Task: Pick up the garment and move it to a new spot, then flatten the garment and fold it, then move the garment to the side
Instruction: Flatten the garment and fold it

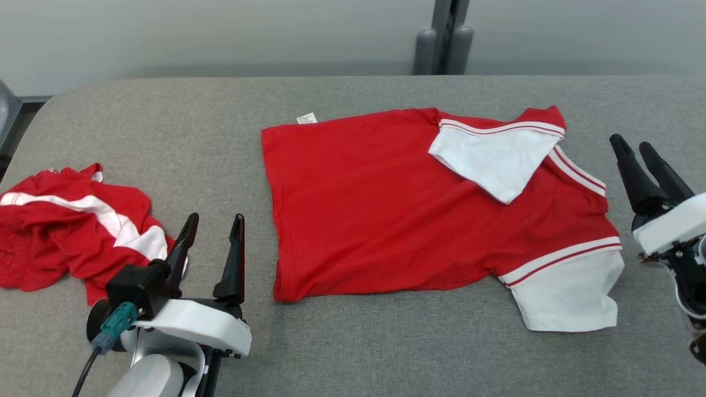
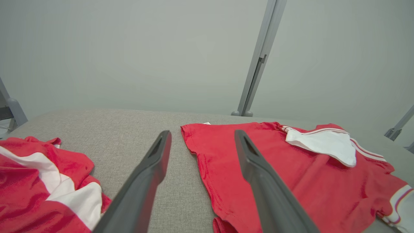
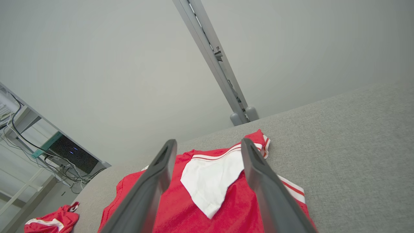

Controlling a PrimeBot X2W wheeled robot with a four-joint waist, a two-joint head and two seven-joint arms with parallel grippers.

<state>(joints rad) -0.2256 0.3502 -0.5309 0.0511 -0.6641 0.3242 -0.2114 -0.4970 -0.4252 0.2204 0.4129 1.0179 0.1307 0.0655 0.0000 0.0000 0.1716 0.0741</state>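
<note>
Here, both jaws wide apart and empty, red shirt (image 1: 375, 209) between, crumpled garment (image 1: 66, 237) clipped at left edge

The label (image 1: 306, 118) is too small to read; the left edge crops the crumpled garment (image 1: 71, 237).

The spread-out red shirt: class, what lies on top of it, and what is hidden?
One white sleeve is folded over onto the red shirt, near its far shoulder. Covered: the red cloth beneath that sleeve, and the grey table beneath the shirt.
</note>
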